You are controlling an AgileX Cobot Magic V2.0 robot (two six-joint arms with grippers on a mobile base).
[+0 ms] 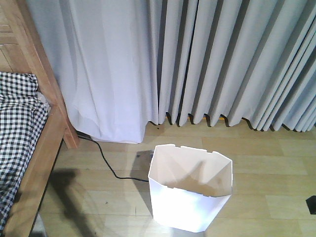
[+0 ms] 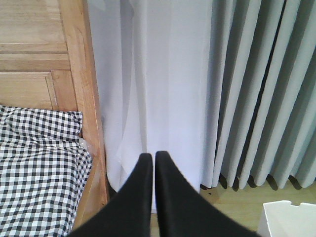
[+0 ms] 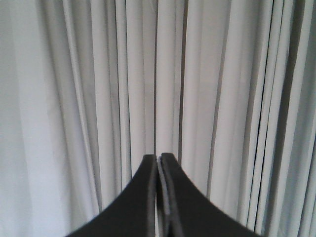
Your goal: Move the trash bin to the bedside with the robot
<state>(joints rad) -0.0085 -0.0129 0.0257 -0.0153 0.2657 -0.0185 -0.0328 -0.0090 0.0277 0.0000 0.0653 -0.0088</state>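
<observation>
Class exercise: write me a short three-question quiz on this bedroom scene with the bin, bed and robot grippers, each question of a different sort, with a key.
1. True or false: the trash bin stands upright on the wooden floor.
2. What runs across the floor between the bed frame and the bin? A) a black cable B) a red rope C) a broom
3. Fill in: the left gripper and right gripper are both ____, holding nothing.

Key: 1 true; 2 A, the black cable; 3 shut.

Bed (image 1: 29, 148) cut off left of bin (image 1: 190, 192); bin's base in view; cable (image 1: 106, 160) end hidden under curtain (image 1: 197, 59).
</observation>
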